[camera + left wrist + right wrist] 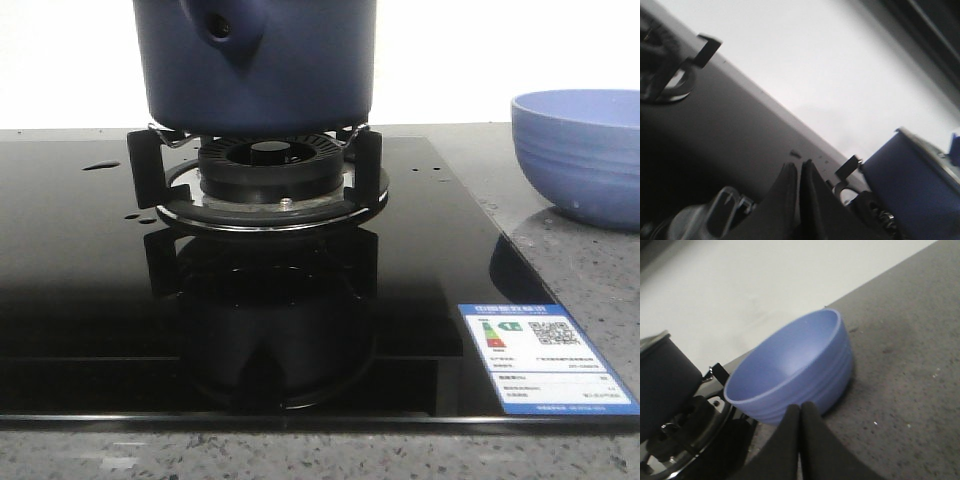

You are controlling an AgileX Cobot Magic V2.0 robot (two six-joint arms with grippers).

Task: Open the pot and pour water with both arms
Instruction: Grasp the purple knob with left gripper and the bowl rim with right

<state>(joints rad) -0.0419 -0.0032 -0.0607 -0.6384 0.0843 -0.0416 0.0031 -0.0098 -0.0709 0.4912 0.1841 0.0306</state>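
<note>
- At your left end effector (800, 172), the fingers are pressed together on nothing, near the pot (912, 190).
- Your right end effector (800, 415) is likewise closed and empty, just beside the periwinkle bowl (790, 370) on the grey table (905, 365).
- You see the pot (255, 65) on the burner grate (270, 175) of the black glass hob (90, 290).
- Water (100, 166) shows as small drops left of the burner.

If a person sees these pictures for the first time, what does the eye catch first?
First the dark navy pot, sitting on the burner of the glossy black cooktop, handle facing the camera. Next the periwinkle bowl on the grey counter to the right. Small water drops shine left of the burner.
</note>
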